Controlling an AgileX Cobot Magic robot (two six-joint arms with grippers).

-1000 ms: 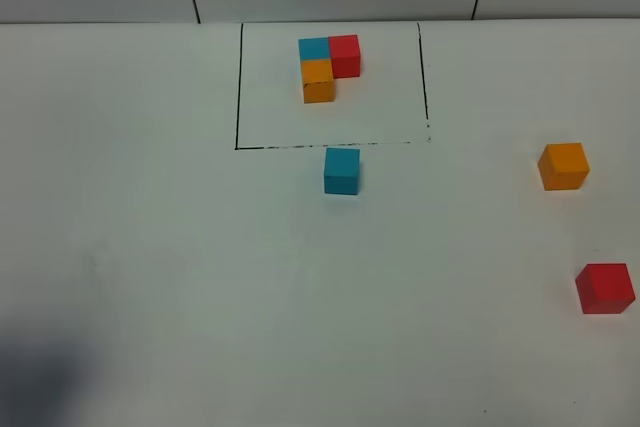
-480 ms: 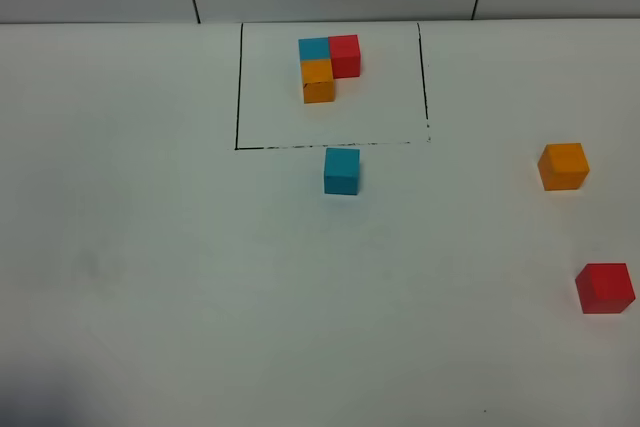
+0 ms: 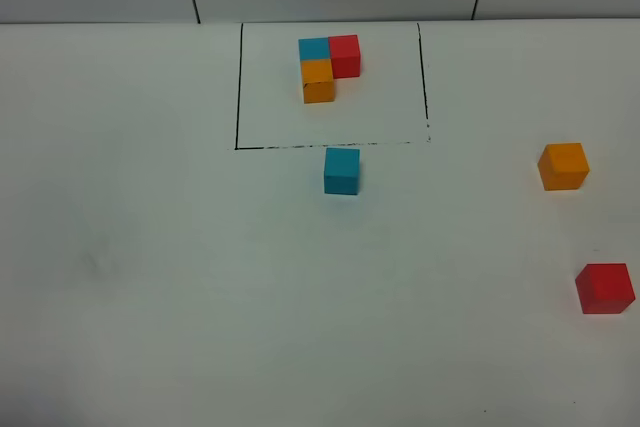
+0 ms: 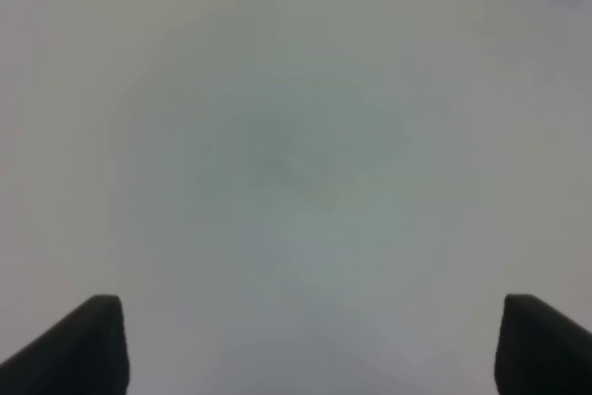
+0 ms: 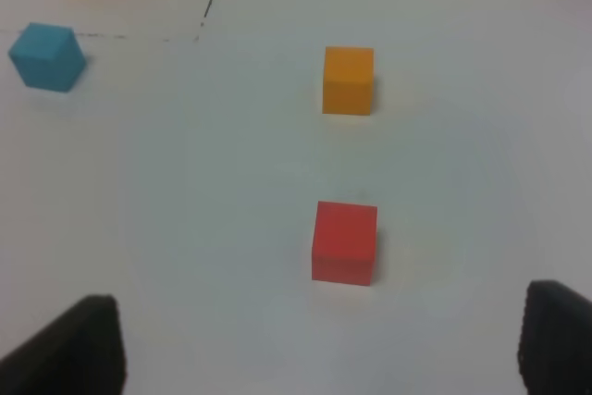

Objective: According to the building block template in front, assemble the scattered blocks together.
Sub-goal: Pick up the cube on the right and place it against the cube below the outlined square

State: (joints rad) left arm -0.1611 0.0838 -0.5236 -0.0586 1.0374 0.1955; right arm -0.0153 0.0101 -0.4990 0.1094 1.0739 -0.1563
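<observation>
Nothing is joined yet: blue block (image 3: 341,170), orange block (image 3: 564,166) and red block (image 3: 605,288) lie apart; left gripper (image 4: 305,344) and right gripper (image 5: 319,344) gape empty.

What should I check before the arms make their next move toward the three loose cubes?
1. Template whole, inside the black outline: ok.
2. Teal cube, orange cube and red cube each stand alone, nothing touching them: ok.
3. Left jaws open, nothing between them: ok.
4. Right jaws open, nothing between them: ok.
5. Red cube lies ahead of the right jaws, with nothing in the way: ok.
6. Height of the jaws above the table: cannot tell.
</observation>
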